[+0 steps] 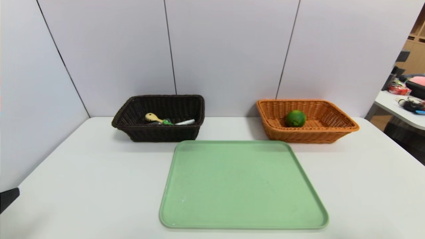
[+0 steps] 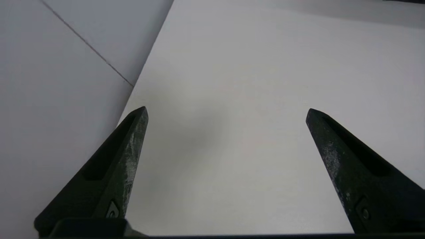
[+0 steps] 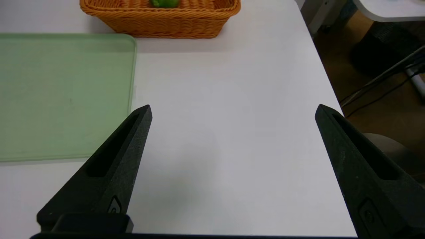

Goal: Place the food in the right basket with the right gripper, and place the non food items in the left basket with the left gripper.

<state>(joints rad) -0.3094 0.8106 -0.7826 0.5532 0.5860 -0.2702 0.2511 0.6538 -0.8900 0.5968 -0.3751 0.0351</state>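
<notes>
Black left end effector (image 2: 227,108) and black right end effector (image 3: 233,105), both spread wide, empty, above white surface (image 1: 99,186); round green lime (image 1: 296,119) inside orange wicker basket (image 1: 308,136).

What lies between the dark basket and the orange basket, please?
Only bare white table separates the dark basket and the orange basket, as the head view shows.

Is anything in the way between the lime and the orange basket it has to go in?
No, nothing visible is: the lime already sits inside the orange basket. The right gripper is open over the bare table.
</notes>
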